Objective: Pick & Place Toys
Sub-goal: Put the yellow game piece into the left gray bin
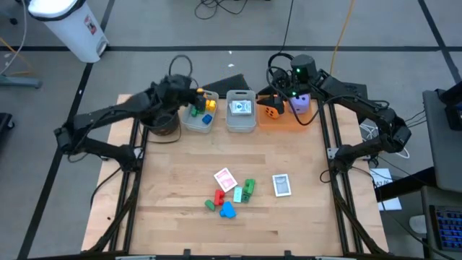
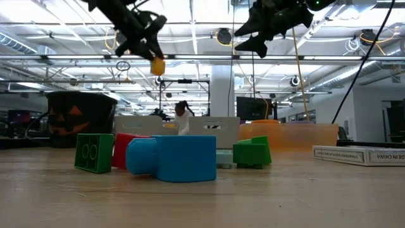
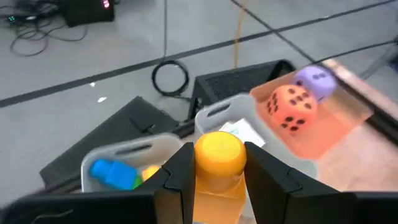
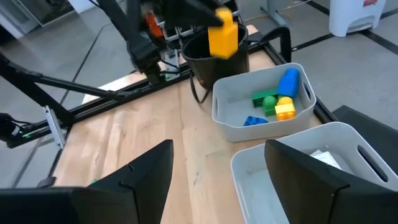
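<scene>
My left gripper (image 1: 195,96) is shut on a yellow block (image 3: 219,163) and holds it in the air over the left clear bin (image 1: 189,123). That bin holds blue, green and yellow blocks (image 4: 273,99). My right gripper (image 4: 227,186) stands open with nothing between its fingers, above the orange tray (image 1: 289,121) at the table's far side. An orange die (image 3: 291,107) and a purple die (image 3: 315,81) rest in the tray. Green (image 1: 248,189), red (image 1: 219,196) and blue (image 1: 228,209) blocks and two cards (image 1: 225,178) lie on the table's near middle. My left gripper pinches the yellow block by two opposite sides (image 3: 198,177) between its two fingers. The block's rounded end (image 3: 219,149) sticks out past the fingertips. The fingers come slanting downward from the table's left. The block is lifted clear and hangs over the left bin (image 2: 157,65).
A round black pot (image 1: 164,123) stands just left of the left bin. A second clear bin (image 1: 241,119) with cards in it stands between that bin and the orange tray. The near half of the table around the loose toys is bare wood (image 1: 173,180).
</scene>
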Controlling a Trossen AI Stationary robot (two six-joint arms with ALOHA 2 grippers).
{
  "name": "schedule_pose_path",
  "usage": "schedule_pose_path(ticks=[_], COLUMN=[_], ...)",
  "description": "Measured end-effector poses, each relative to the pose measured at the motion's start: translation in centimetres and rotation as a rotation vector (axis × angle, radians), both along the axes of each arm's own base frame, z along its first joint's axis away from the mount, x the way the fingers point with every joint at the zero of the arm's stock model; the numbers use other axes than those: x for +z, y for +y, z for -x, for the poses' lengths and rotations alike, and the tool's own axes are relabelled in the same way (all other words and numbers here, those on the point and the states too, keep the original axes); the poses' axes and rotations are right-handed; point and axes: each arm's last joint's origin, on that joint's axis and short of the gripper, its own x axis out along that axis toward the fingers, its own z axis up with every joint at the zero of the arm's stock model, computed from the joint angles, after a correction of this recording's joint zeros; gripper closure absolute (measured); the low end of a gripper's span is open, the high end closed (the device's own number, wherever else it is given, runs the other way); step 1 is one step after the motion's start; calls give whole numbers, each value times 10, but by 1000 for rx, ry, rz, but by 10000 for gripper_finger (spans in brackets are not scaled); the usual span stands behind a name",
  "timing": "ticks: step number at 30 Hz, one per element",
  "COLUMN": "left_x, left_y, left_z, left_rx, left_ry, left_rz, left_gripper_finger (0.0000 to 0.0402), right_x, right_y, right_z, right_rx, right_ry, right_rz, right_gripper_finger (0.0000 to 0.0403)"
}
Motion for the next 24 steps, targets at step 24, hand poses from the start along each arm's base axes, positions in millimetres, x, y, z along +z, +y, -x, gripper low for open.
schedule_pose_path(ticks=[24], left_x=[-113], left_y=[16], left_z=[-17], left_rx=[187], left_ry=[11], left_rz=[38], left_gripper_finger=[294], right_x=[-12], right_y=[18], right_z=[-17], right_rx=[-71], right_ry=[37], right_rz=[20], right_gripper_finger=[161])
